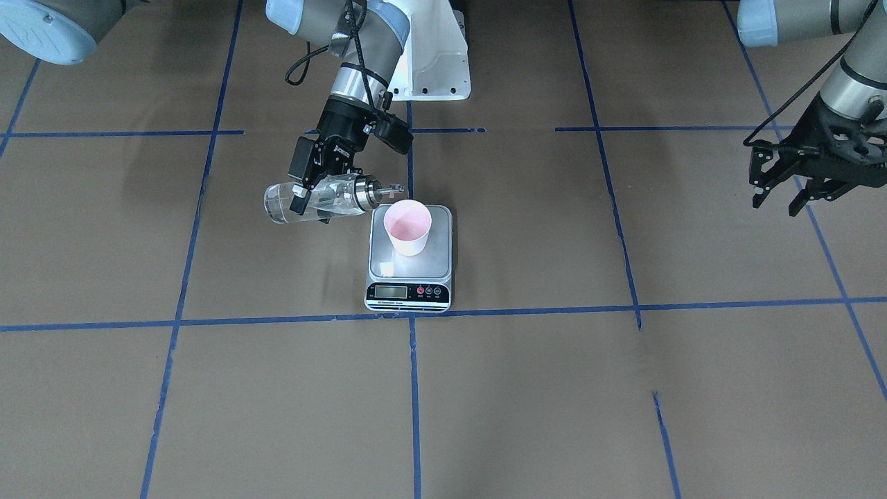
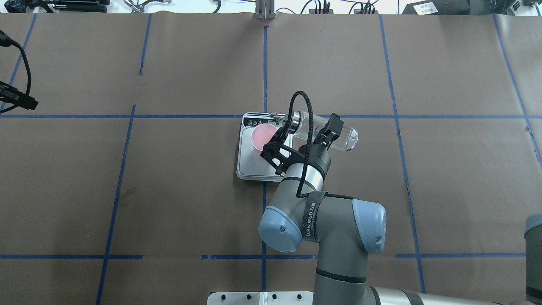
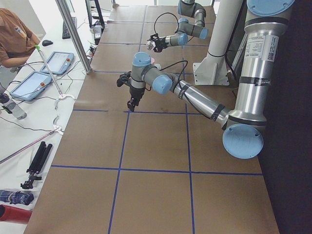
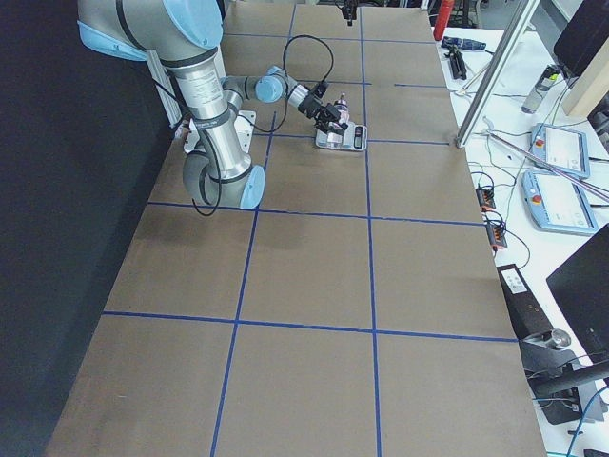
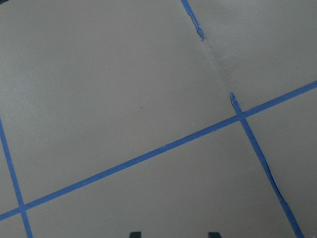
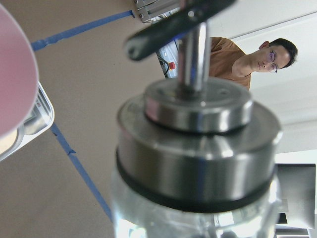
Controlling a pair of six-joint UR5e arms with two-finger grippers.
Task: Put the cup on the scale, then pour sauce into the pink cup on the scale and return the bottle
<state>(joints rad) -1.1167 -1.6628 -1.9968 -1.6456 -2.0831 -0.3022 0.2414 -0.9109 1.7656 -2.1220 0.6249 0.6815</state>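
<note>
I count one cup (image 1: 407,225), one scale (image 1: 438,258), one bottle (image 1: 343,194) and two hands. The cup is pale pink and tapered. It stands upright on the steel plate of the scale, near the middle of the desk (image 1: 554,402). The right hand (image 1: 313,195) grips the clear glass bottle, which is tipped almost flat, with its silver spout just beside the cup's rim. The left hand (image 1: 777,201) hangs with fingers spread, well apart.
</note>
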